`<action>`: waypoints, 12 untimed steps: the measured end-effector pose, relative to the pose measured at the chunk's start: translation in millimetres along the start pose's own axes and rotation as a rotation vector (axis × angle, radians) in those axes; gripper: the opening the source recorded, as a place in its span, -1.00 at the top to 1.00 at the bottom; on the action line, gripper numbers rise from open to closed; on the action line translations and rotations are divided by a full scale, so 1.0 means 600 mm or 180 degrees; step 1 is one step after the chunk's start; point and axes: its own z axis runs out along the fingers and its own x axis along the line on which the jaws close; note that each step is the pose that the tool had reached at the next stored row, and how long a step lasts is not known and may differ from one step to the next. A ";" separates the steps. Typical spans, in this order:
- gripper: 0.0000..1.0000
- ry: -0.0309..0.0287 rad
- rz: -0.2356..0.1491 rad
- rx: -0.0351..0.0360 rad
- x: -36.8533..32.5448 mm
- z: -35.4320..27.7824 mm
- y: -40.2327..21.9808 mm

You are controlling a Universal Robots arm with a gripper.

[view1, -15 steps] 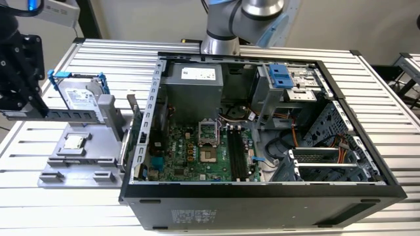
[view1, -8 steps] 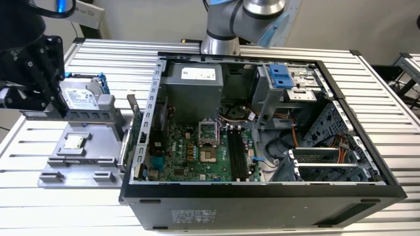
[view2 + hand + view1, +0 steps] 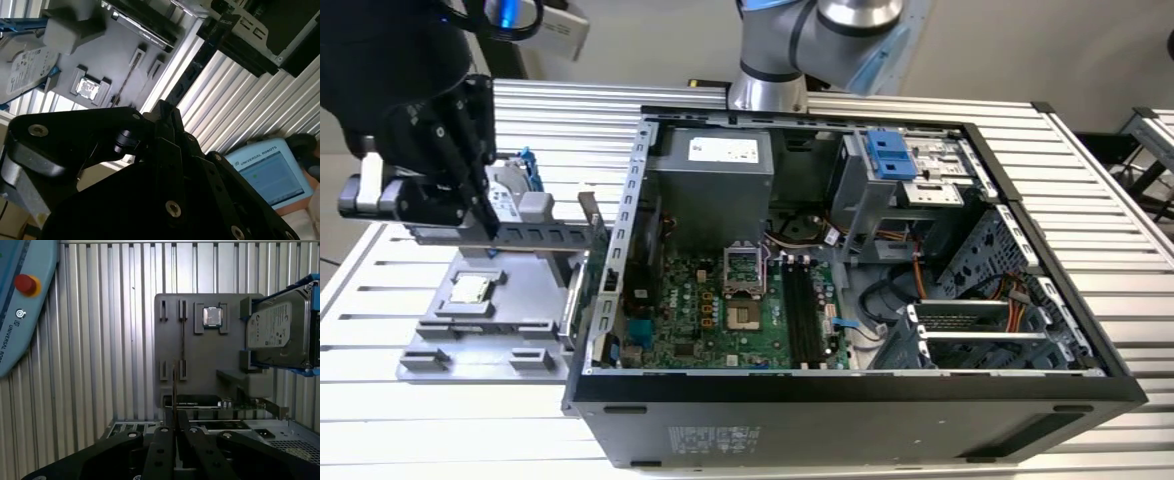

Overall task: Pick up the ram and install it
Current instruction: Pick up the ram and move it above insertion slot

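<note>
Slatted counter (image 3: 100, 365); tool (image 3: 174, 416) pinched shut on ram (image 3: 174, 385), stick edge-on, long axis straight out, over grey tray (image 3: 200, 350), open computer case (image 3: 854, 400) beside.

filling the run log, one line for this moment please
gripper: shut on ram | location: above gray tray | install: not yet done
</note>
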 end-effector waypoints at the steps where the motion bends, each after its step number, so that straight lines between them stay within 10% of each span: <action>1: 1.00 0.0000 0.0000 0.0000 0.000 0.000 -0.007; 12: 1.00 0.0000 0.0000 -0.0003 -0.003 -0.002 -0.082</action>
